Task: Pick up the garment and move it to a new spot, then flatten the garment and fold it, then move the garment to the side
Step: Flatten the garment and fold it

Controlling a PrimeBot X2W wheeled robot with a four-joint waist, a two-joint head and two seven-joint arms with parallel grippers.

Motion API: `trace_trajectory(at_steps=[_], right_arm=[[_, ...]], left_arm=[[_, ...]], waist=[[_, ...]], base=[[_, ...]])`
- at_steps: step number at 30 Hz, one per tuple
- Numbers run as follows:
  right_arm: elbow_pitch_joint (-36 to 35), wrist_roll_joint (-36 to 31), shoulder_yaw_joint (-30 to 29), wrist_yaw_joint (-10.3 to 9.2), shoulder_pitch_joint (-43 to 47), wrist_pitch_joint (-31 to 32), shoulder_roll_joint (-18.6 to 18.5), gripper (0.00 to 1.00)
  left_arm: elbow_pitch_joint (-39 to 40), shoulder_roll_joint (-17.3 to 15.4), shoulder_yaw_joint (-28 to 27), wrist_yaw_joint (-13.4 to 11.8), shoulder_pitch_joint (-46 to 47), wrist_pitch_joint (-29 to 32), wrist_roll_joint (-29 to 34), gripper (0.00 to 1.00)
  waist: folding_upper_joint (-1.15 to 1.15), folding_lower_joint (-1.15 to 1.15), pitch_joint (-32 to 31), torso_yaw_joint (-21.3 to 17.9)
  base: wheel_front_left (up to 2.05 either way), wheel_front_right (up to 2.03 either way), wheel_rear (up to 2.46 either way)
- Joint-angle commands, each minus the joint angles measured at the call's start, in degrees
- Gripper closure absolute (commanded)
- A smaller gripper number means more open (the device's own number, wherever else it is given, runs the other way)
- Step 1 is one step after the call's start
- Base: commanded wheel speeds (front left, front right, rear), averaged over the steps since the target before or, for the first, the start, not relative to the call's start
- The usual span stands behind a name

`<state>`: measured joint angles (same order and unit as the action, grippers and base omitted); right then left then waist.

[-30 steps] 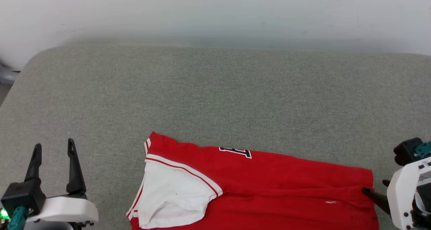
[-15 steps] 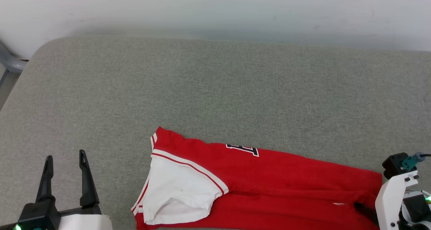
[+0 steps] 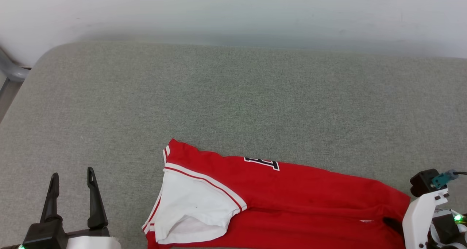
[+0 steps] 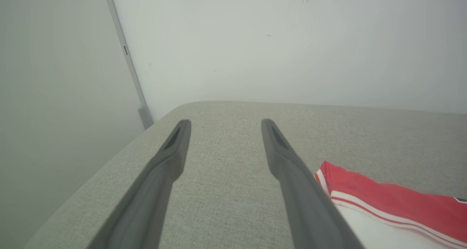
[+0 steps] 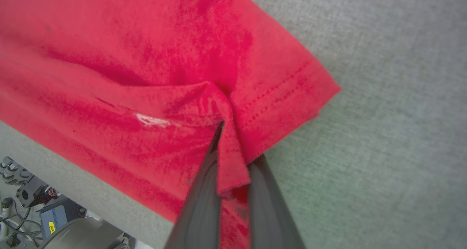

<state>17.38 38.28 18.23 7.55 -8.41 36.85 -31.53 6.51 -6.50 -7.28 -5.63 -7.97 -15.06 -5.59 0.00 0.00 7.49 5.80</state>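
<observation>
The garment (image 3: 299,198) lies at the near edge of the grey cushion (image 3: 233,96), likely soft and limp. The right gripper (image 5: 235,143) pinches its hem, a sensible hold; the left gripper (image 3: 72,174) waits, fingers apart

The garment (image 3: 292,194) is soft matt red cloth, a fine knit, with a double row of stitching along the hem (image 5: 277,99). Its sleeve (image 3: 193,209) is the same stuff in white. The padded surface (image 3: 233,96) is a coarse grey-green weave, kinda rough, zero shine. On the left gripper (image 3: 72,171) the fingers (image 4: 292,176) look like smooth dark matt plastic. The casing (image 3: 416,220) on the right gripper (image 5: 235,147) is white plastic, slightly glossy. The wall (image 3: 233,12) is smooth, matt, pale.
</observation>
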Motion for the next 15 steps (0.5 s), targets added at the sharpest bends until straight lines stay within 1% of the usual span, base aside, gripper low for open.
trace_trajectory(at_steps=[1, 7, 11, 15], right_arm=[[1.3, 0.2, -0.1, -0.13, -0.4, -0.3, -0.6, 1.00], [1.7, 0.6, -3.3, -0.13, -0.6, -1.5, -4.2, 1.00], [2.4, -1.1, -5.0, -0.13, -0.3, -2.2, -7.6, 1.00], [4.3, -2.3, -7.3, -0.13, -0.4, -2.5, -8.8, 1.00]], left_arm=[[-0.3, 0.3, -0.3, 0.5, -0.3, -0.1, 0.6, 0.00], [-0.5, 1.2, -0.1, 1.6, -0.5, -0.1, 2.9, 0.00], [-0.4, 1.4, 0.1, 2.1, -0.6, -0.1, 3.7, 0.00], [-0.4, 1.6, 0.1, 2.5, -0.4, -0.1, 3.9, 0.00]], waist=[[0.00, 0.00, -0.2, -0.1], [0.00, 0.00, -0.7, -0.2], [0.00, 0.00, -0.9, -0.1], [0.00, 0.00, -0.9, -0.1]], base=[[0.00, 0.00, 0.00], [0.00, 0.00, 0.00], [0.00, 0.00, 0.00], [0.00, 0.00, 0.00]])
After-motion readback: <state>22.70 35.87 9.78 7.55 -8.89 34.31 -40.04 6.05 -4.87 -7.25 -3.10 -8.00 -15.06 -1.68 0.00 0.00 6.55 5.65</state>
